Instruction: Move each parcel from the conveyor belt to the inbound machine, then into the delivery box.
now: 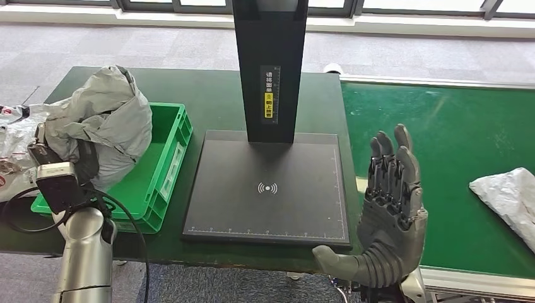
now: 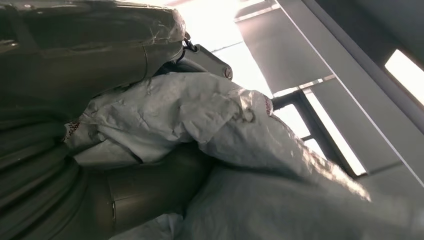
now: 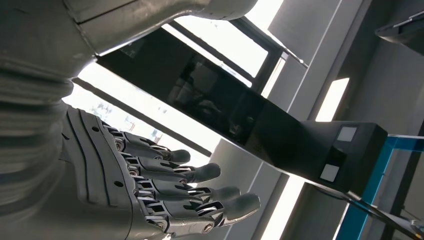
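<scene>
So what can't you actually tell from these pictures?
- Left hand: in both views the grey parcel partly covers its fingers.
- Parcel on the belt: head view's right edge cuts it off.
- Yellow label on the machine's post: print too small.
- Green box floor: partly hidden by the parcel.

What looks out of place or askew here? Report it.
Nothing is spilled or damaged. The grey parcel in the left hand bulges above the green box rim instead of lying inside. Another parcel waits on the belt.
</scene>
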You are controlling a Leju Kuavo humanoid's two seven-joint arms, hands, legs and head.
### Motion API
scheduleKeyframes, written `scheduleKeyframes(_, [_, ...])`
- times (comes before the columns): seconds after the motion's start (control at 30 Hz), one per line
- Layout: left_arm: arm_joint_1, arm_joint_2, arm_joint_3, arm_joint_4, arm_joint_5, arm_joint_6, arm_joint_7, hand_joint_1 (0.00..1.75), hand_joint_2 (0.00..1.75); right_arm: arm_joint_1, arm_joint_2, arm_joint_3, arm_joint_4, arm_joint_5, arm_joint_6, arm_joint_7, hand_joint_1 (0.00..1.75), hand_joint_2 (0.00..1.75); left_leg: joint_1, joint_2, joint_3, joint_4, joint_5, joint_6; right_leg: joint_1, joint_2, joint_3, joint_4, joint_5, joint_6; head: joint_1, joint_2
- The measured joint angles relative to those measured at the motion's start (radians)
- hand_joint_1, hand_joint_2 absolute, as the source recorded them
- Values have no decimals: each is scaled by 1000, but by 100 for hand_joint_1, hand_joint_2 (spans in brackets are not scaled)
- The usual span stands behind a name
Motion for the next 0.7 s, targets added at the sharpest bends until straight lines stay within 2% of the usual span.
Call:
scheduleKeyframes(0.13, [-14, 25, 74, 49, 17, 0, -17, 175, 175, -11, 1, 0, 5, 1, 0, 1, 0, 175, 0, -1, 0, 0, 0, 0, 0, 0, 0, 0, 0, 0, 0, 0])
scheduleKeyframes(0.4, [-22, 37, 120, 91, 32, 2, -20, 175, 175, -19, 3, 0, 12, -1, 0, 1, 0, 175, 0, -1, -1, 1, 0, 1, -1, -1, 0, -1, 0, 0, 0, 0])
scheduleKeyframes(0.57, [-41, 64, 164, 169, 65, 11, -14, 175, 175, -46, 3, 0, 38, -9, 1, 10, 0, 175, 0, 0, -1, 0, 0, 0, 0, 0, -1, -1, 0, 0, 0, 0])
scheduleKeyframes(0.6, [-47, 71, 169, 195, 56, 14, -8, 144, 175, -52, 3, 0, 44, -7, 1, 14, 0, 175, 0, 0, -1, 0, 0, 0, 0, 0, -1, -1, 1, -1, 0, 0])
scheduleKeyframes(0.67, [-57, 82, 175, 252, 30, 14, 11, 57, 175, -59, 3, 0, 54, 2, 2, 25, 0, 175, 0, 0, -1, 0, 0, -1, 1, 0, 0, 0, 1, -1, 0, 0])
scheduleKeyframes(0.7, [-61, 86, 176, 281, 15, 8, 26, 13, 131, -59, 3, 0, 58, 8, 2, 31, 0, 175, 0, 0, -1, 0, 1, -1, 1, 0, 0, 0, 1, -1, 0, 0])
